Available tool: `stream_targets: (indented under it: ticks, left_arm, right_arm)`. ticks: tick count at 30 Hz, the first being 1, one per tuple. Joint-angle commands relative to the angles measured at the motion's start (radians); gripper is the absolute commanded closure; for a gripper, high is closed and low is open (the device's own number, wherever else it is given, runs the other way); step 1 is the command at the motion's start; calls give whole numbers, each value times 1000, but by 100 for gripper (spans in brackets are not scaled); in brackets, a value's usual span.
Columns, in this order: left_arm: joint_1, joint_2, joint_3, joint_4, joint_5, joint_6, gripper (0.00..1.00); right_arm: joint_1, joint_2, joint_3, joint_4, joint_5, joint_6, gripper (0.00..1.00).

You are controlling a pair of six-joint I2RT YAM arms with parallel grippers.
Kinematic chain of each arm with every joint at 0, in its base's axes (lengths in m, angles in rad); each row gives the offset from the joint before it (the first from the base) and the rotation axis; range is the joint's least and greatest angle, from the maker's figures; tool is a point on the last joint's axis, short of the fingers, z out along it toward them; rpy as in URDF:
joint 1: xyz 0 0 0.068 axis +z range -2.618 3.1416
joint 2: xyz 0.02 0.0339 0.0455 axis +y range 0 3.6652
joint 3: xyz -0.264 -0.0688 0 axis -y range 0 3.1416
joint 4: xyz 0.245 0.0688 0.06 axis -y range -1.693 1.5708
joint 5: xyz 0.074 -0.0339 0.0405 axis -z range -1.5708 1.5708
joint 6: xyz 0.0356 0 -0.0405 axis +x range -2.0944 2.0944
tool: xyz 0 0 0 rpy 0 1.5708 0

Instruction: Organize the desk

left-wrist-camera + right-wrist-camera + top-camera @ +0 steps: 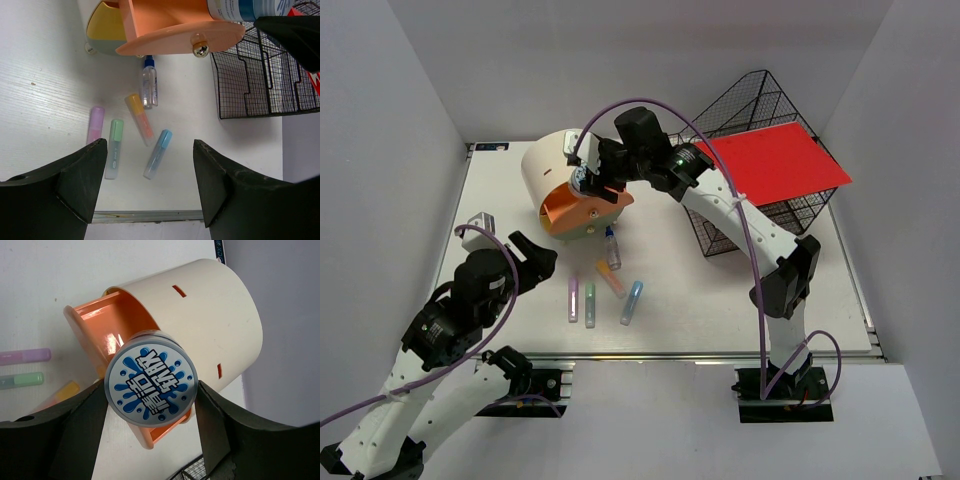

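Observation:
The desk [720,300] is a white tabletop. On its far left stands a cream round drawer box [548,160] with its orange drawer [582,208] pulled open. My right gripper [588,180] hovers over that drawer, shut on a round tub [151,384] with a grey lid and a blue splash label. The tub fills the span between both fingers, just above the drawer [97,325]. My left gripper [535,255] hangs open and empty over the desk's near left. In the left wrist view, purple [95,125], green [114,148], orange [139,119] and blue [158,153] highlighters lie beyond its fingers.
A small clear bottle with a blue cap [149,87] lies between the highlighters and the drawer. A black wire basket [760,110] stands at the back right with a red sheet [782,165] lying across it. An aluminium rail [670,355] runs along the front edge.

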Motion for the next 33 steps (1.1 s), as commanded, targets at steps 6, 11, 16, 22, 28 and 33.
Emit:
stream_targets:
  ticks: [6,11,16,22,28,33]
  left_arm:
    - [4,-3,1,13,8,-3,21]
    - [4,-6,-5,16,10,-5,21]
    - [4,-4,-5,18,10,-6,21]
    - [4,-9,0,9,7,-8,21]
    - [4,-12,0,1,-1,-8,21]
    - [4,-13,-2,-1,-1,-8,21]
  right_arm:
    - [2,0,65,-24,-22,-6,100]
    - [2,-7,68,-17,-21,-5,100]
    - [5,6,70,-17,-19,-6,100]
    - [2,36,77,-10,-19,-5,100]
    - [4,52,77,10,-3,2,100]
    - [2,59,77,16,2,2,100]
